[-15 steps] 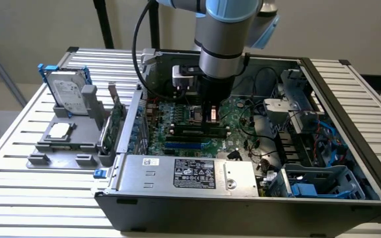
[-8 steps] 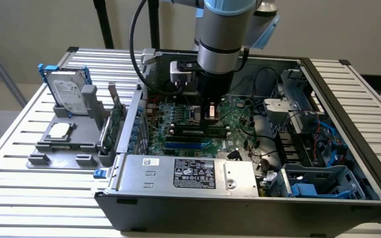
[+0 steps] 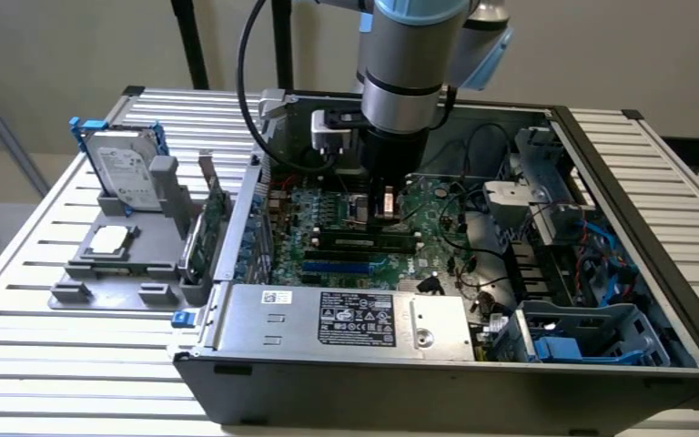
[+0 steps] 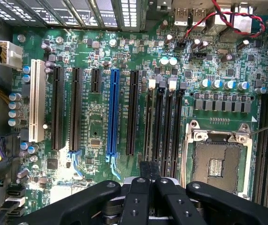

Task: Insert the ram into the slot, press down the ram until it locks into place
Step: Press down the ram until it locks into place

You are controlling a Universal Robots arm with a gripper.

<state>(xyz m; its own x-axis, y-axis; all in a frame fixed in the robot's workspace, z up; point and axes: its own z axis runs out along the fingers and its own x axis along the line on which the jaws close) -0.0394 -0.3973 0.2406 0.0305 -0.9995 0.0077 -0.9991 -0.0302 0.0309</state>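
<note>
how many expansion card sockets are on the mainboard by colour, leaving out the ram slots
white socket: 1
blue socket: 1
long black sockets: 3
short black socket: 1
total: 6

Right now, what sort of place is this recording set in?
Probably a lab or test bench for computer assembly. An open computer case lies on a slatted metal table, a hard drive sits in a grey holder beside it, and the gripper hangs over the mainboard.
</note>
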